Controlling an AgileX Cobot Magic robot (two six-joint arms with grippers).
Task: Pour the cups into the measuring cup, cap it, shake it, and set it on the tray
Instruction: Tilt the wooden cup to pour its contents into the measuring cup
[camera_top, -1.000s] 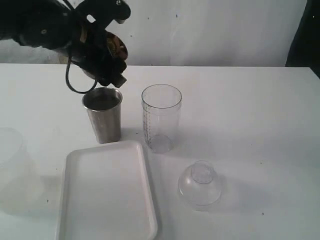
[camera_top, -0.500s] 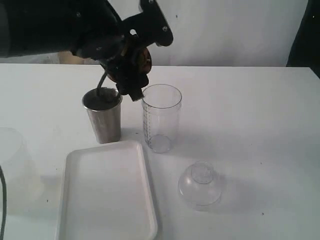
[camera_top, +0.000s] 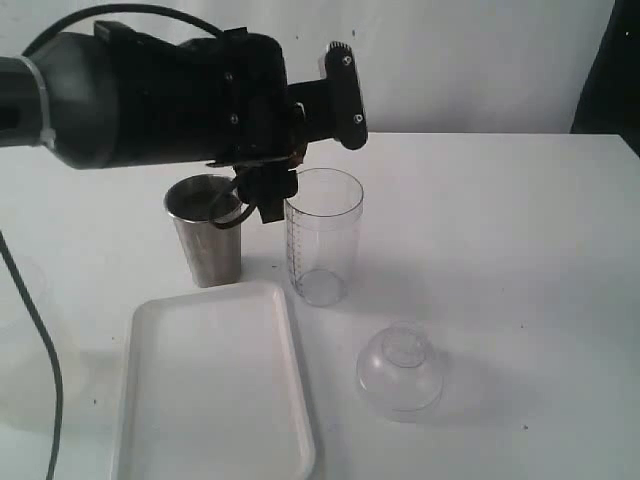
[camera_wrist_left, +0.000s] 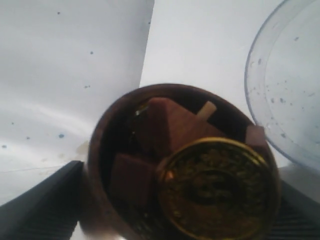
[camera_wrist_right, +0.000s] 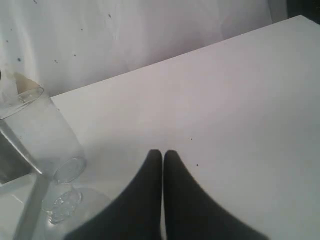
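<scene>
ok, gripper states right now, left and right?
Left gripper: closed on the brown wooden cup.
Right gripper: closed, holding nothing.

We see the left arm (camera_top: 150, 100) as a bulky, rounded matte black housing that joins a grey cylindrical segment (camera_top: 12, 100) through a pale band (camera_top: 40, 100). At its other end a flat black bracket (camera_top: 340, 100) carries small screws (camera_top: 345, 60) and a ridged edge. We count a black cable (camera_top: 120, 7) arching over the housing, a thinner one (camera_top: 50, 390) trailing down beside it and a short loop (camera_top: 228, 212) beneath, and its dark grey pads (camera_wrist_left: 40, 210) are finely ribbed. Of the right gripper (camera_wrist_right: 163, 156) we see two smooth matte black fingers (camera_wrist_right: 147, 200) that taper to rounded tips.
</scene>
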